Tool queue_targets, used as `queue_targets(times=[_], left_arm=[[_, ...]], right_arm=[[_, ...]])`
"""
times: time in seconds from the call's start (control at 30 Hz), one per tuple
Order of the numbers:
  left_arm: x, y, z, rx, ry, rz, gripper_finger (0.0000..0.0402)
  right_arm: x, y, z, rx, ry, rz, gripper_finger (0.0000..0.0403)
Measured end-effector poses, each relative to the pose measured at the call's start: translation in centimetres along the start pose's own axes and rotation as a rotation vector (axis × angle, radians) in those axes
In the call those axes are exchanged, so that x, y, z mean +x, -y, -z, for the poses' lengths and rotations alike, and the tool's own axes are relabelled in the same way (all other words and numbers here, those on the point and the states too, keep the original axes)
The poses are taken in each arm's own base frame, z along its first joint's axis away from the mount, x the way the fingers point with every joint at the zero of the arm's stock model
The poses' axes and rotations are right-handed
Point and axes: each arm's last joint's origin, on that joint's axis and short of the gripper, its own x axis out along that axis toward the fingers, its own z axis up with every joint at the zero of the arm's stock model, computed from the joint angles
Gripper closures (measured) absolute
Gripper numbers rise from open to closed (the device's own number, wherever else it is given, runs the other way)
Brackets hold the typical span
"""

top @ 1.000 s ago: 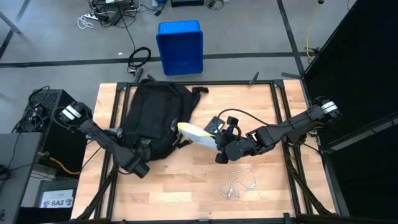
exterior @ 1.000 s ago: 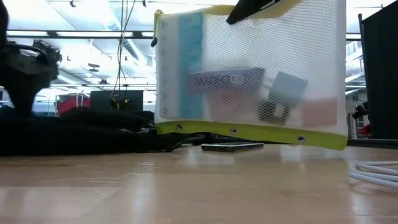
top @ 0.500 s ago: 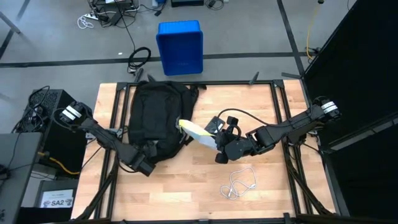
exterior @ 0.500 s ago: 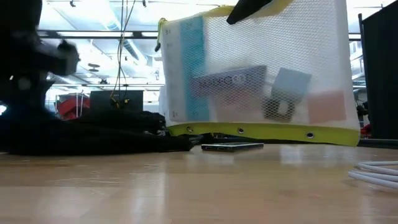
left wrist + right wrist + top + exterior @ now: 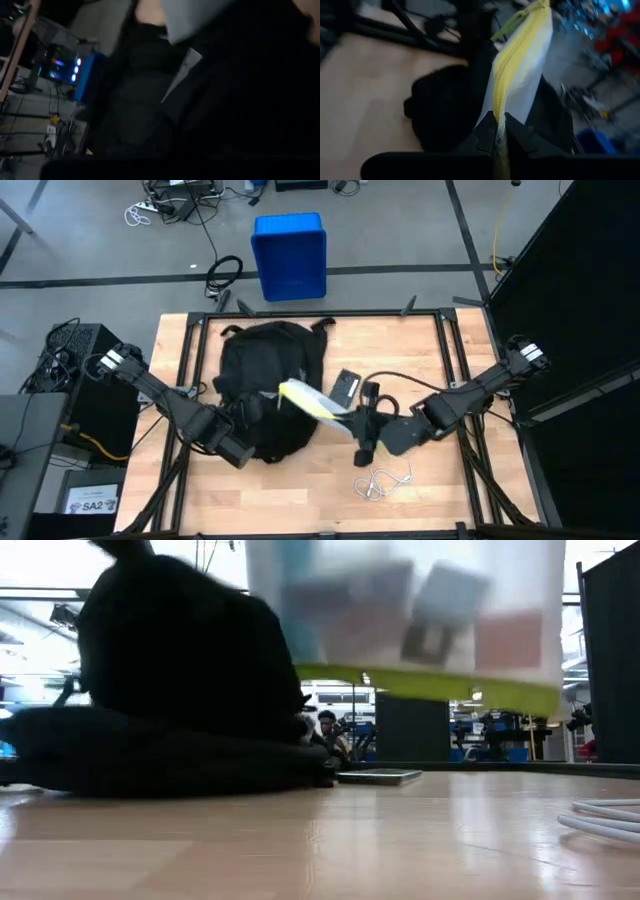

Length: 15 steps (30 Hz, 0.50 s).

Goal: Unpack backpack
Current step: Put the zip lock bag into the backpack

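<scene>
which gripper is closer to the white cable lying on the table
Right. The right gripper, shut on the mesh pouch, sits just above the white cable; the left gripper grips the backpack, farther away.

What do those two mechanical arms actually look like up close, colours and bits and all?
Both are slim, jointed arms in dark, near-black casing. Each has a white and black banded collar near its base, seen on the left arm and the right arm. A black cable loops beside the right arm's wrist. The right pincer ends in two dark, angular fingers; the left pincer is a blocky black head.
</scene>
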Motion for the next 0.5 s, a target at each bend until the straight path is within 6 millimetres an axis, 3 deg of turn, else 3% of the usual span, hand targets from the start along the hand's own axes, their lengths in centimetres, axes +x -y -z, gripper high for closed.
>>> queue_targets(times=[0.23,0.5], left_arm=[[-1.0,-1.5,-2.0,-0.075,0.056,-0.013,0.0401],[0.3,-2.3,-3.0,-0.103,0.035,-0.041,0.0401]], right_arm=[[-3.0,-1.8,-2.5,-0.035,0.141,-0.102,0.0402],[-4.2,-2.1,-4.3,-0.015,0.275,-0.260,0.0403]])
